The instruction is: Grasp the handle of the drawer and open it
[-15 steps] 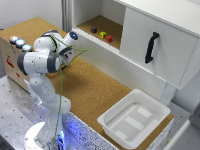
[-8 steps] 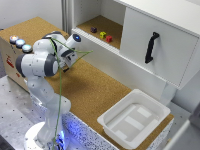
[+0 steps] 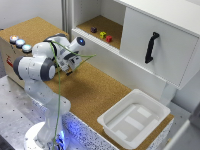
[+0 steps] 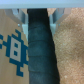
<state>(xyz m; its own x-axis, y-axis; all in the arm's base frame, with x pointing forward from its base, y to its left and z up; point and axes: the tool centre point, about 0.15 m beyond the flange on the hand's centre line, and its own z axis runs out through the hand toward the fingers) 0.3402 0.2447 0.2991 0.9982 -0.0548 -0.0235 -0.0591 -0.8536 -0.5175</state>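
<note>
tool [image 3: 69, 73] over cork | grip unclear, maybe empty | handle [image 3: 151, 47] well apart

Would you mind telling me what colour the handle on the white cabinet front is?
The handle is black, clearest in the exterior view.

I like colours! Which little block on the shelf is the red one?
The red block is the one nearest the white cabinet door. The yellow-green block sits beside it, and the dark block is farthest away.
</note>
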